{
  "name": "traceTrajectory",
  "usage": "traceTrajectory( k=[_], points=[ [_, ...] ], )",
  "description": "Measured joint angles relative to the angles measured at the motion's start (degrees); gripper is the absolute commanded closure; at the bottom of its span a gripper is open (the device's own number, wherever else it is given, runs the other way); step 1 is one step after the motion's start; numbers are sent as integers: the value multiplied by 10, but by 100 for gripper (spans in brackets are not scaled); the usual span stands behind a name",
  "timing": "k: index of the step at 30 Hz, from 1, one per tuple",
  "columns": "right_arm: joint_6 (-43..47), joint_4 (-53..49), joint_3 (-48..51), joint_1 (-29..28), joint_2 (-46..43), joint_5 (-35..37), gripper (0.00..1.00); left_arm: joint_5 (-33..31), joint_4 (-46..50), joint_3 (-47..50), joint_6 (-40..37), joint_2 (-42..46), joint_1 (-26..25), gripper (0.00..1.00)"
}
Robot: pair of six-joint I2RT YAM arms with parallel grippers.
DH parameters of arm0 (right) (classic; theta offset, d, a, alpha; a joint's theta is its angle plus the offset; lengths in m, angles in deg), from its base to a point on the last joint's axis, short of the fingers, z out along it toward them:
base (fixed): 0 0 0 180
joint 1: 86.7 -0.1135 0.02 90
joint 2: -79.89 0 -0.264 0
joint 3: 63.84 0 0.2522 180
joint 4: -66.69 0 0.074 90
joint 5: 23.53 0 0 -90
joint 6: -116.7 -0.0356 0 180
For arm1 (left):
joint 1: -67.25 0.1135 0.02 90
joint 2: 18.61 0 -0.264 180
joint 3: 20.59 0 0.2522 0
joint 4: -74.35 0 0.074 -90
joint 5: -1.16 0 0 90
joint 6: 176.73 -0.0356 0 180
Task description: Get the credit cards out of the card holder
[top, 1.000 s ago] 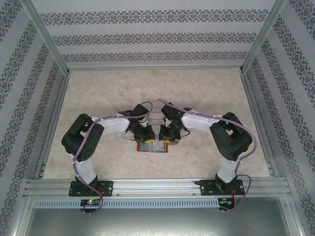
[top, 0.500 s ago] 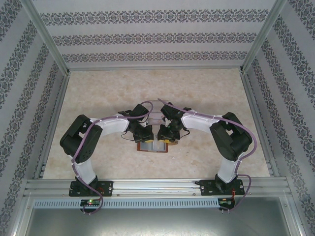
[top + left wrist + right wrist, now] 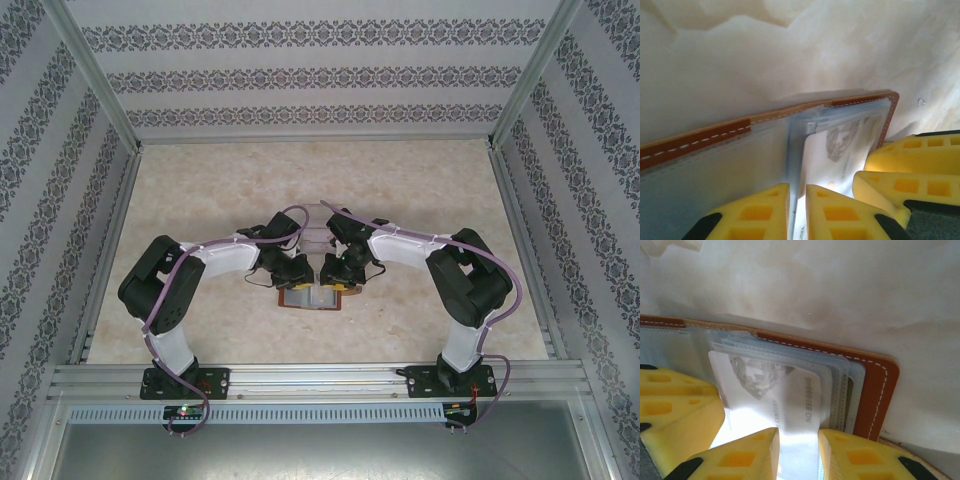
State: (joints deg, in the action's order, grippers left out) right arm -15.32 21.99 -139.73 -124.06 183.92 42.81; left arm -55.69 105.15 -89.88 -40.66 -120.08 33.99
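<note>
The wallet (image 3: 308, 299) lies open at the centre of the table (image 3: 200, 200), its top card (image 3: 765, 375) at 12 o'clock of the right gripper (image 3: 797, 435), long axis 12-to-6, jaws parted over it and nearer than the left gripper (image 3: 796, 190), whose grip I cannot tell.

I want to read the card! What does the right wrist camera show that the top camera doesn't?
Right wrist view: faint printing and small lettering on a credit card at the grey-blue pockets, plus white stitching on the brown edge. Top view: the whole left arm and right arm, the table and the patterned walls. Both: the brown card holder lying open, with the right gripper at it.
</note>
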Motion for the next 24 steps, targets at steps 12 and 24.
traceTrajectory(
  k=[12, 24],
  points=[
    [0, -1, 0, 0, 0, 0, 69, 7, -25, 6, 21, 0, 0, 86],
    [0, -1, 0, 0, 0, 0, 69, -6, -25, 6, 22, 10, 0, 85]
  ],
)
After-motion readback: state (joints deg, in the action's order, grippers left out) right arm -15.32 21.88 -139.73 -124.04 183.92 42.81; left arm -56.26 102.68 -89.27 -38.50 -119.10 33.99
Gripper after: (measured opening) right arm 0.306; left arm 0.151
